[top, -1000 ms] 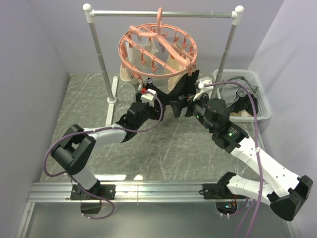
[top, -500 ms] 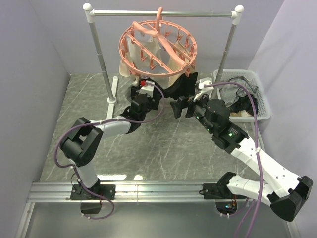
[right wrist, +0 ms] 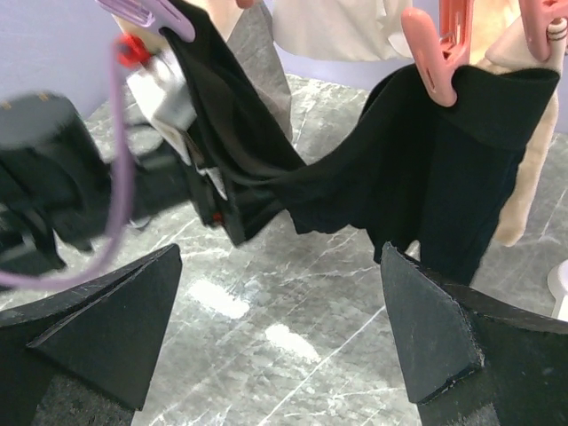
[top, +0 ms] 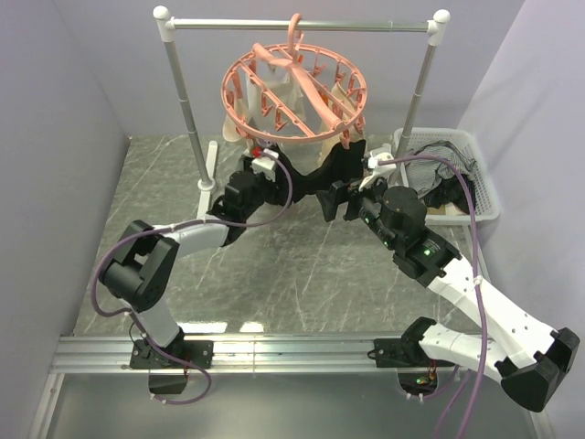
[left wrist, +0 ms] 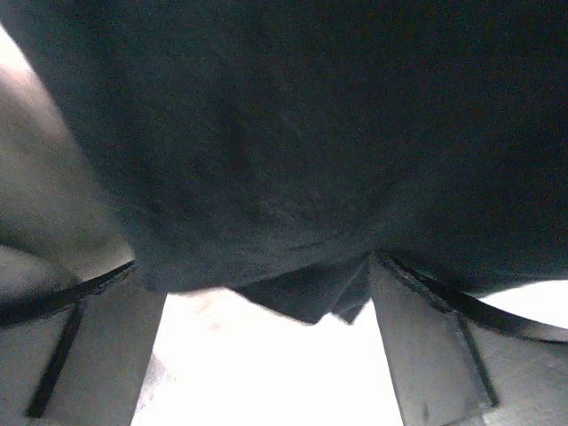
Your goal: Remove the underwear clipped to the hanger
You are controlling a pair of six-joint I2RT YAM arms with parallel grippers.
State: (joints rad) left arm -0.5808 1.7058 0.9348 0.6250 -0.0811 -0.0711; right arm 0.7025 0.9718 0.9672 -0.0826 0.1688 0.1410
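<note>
Now, at this check, the left gripper (left wrist: 253, 266) stood with its jaws spread wide and nothing pinched. The lower hem of the black underwear (left wrist: 293, 133) hung right at its fingertips and dipped between them; whether it touched them I could not tell. The right gripper (right wrist: 280, 257) was likewise spread and empty, set back from the same black garment, which sagged ahead of it and above it.

Up and to the right of that gripper a pink clip (right wrist: 435, 53) bit one corner of the garment. Up and to its left a purple clip (right wrist: 142, 11) appeared to hold the other corner, close by the left arm's wrist. Behind the black piece, farther from both grippers, hung a grey piece (right wrist: 262, 53) and cream pieces (right wrist: 328, 27). All were clipped to the hanger (top: 292, 91) above both tools, and the hanger hooked over the metal rail (top: 302, 26).

Off to the right arm's outer side sat a white basket (top: 439, 133) with dark fabric in it. I judged that to be garments already taken off, though I could not make them out.

Progress, as judged: part done at most. No garment was in a grip, the black one hung on two clips, and the grey and cream ones were untouched. Left to do: close on the black piece, pull it free, then take the rest.
</note>
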